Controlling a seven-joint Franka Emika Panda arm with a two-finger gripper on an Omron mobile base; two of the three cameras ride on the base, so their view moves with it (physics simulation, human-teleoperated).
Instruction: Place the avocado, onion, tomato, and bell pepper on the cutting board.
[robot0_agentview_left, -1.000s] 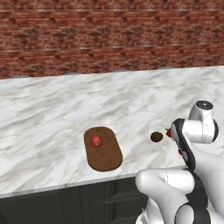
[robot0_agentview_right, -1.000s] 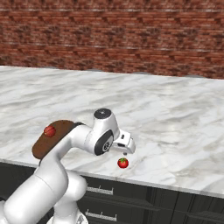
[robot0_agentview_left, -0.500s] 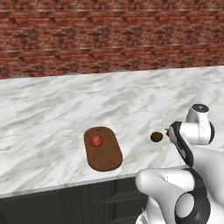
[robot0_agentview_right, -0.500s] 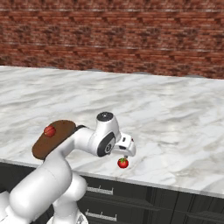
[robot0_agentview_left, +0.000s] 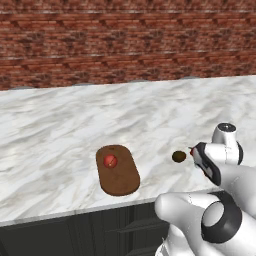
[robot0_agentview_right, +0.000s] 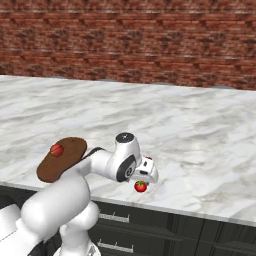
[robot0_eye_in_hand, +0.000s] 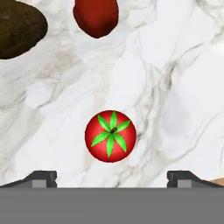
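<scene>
We count one of each item: one tomato (robot0_eye_in_hand: 110, 136), one avocado (robot0_agentview_left: 179, 156), one bell pepper (robot0_eye_in_hand: 96, 16), one onion (robot0_agentview_left: 110, 160) and one cutting board (robot0_agentview_left: 120, 176). The onion, a dull red ball, already sits on the far end of the board, a dark brown wooden oblong with rounded ends; the other three lie on the counter (robot0_agentview_left: 60, 125) well to its right. The counter is white marble with grey veining, backed by a red brick wall (robot0_agentview_left: 125, 40), with dark cabinet fronts (robot0_agentview_right: 165, 235) below. In the hand view the tomato, bright and smooth with a green star top, lies on the marble beyond the wide-spread fingertips (robot0_eye_in_hand: 41, 178) of our gripper (robot0_eye_in_hand: 111, 179), touching neither. Beyond it sit the glossy pepper and the olive-brown avocado, which seem just apart, though both are cropped.
</scene>
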